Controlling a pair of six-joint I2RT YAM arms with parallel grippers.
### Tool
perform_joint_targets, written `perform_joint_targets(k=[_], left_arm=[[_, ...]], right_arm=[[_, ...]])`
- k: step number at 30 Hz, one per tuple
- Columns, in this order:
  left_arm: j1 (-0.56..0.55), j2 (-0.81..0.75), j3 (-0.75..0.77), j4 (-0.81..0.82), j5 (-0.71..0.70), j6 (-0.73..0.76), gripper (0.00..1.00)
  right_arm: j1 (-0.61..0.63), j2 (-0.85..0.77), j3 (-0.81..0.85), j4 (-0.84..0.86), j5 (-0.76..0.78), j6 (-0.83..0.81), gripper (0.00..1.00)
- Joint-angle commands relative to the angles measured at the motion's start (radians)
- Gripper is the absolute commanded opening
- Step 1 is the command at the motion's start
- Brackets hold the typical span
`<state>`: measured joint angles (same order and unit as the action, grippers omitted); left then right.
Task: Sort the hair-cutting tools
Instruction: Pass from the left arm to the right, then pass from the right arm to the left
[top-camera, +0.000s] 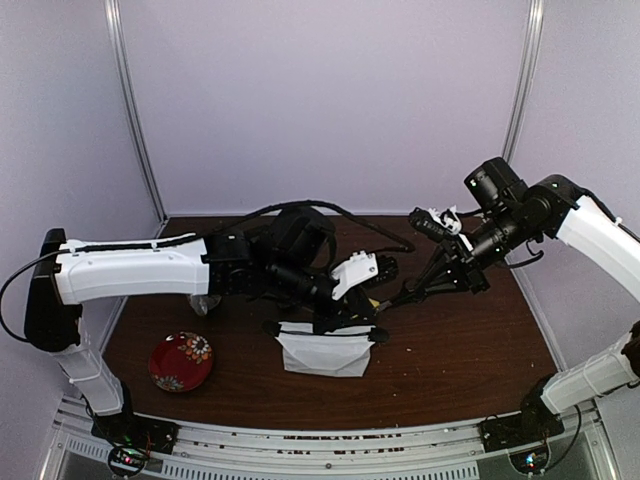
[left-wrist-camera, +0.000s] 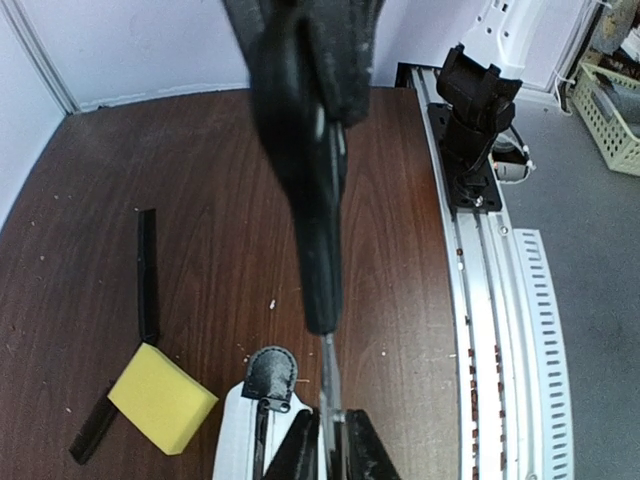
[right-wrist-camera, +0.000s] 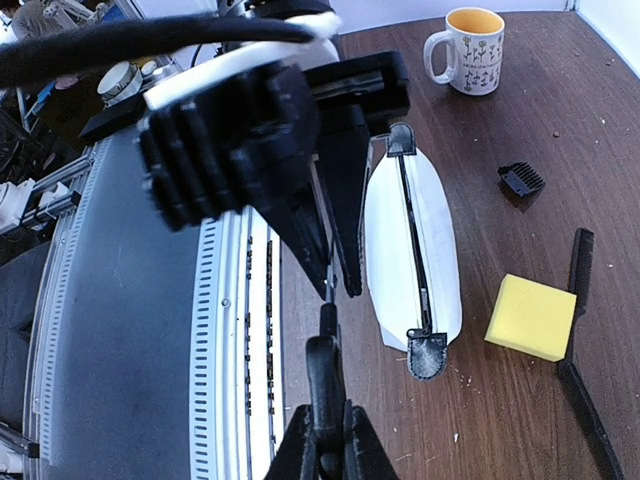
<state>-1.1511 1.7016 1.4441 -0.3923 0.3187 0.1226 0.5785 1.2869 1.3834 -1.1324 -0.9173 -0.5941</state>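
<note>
One pair of scissors is held in the air by my right gripper, beside the white pouch (top-camera: 325, 352). My left gripper (left-wrist-camera: 331, 448) is opening around its silver blade (left-wrist-camera: 328, 375). My right gripper (right-wrist-camera: 327, 450) is shut on its black handle (right-wrist-camera: 322, 375). In the top view the left gripper (top-camera: 360, 312) and right gripper (top-camera: 403, 296) meet above the pouch's far right corner. Two black combs (right-wrist-camera: 576, 265) (right-wrist-camera: 590, 410) lie on the table by the yellow sponge (right-wrist-camera: 530, 317). A small black square piece (right-wrist-camera: 521, 180) lies beyond the pouch (right-wrist-camera: 412, 250). The trimmer and the other scissors are out of view.
A red patterned plate (top-camera: 181, 361) sits at the near left. A white mug (right-wrist-camera: 465, 50) stands on the far side of the pouch. The left wrist view shows the sponge (left-wrist-camera: 160, 398), a comb (left-wrist-camera: 147, 270) and the metal rail (left-wrist-camera: 490, 300) at the table's near edge.
</note>
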Motion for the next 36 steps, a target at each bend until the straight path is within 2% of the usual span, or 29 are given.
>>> perform_joint_targets(k=[1, 4, 16, 20, 34, 36], left_arm=[[-0.002, -0.025, 0.013, 0.067, 0.006, -0.012, 0.26], [-0.002, -0.029, 0.017, 0.086, 0.019, -0.017, 0.32], [-0.001, 0.004, 0.082, 0.128, 0.126, -0.077, 0.35], [0.0, 0.024, 0.086, 0.164, 0.14, -0.11, 0.3], [0.004, 0.092, 0.129, 0.197, 0.117, -0.176, 0.23], [0.004, 0.098, 0.13, 0.202, 0.126, -0.178, 0.19]], right_arm=[[0.007, -0.006, 0.011, 0.011, 0.013, 0.017, 0.0], [0.007, -0.001, 0.014, 0.007, 0.017, 0.016, 0.0], [0.015, 0.002, 0.002, 0.007, 0.027, 0.011, 0.0], [0.02, -0.001, -0.001, 0.005, 0.034, 0.01, 0.0], [0.027, 0.009, 0.002, 0.007, 0.033, 0.01, 0.0], [0.029, 0.01, 0.002, 0.006, 0.034, 0.01, 0.0]])
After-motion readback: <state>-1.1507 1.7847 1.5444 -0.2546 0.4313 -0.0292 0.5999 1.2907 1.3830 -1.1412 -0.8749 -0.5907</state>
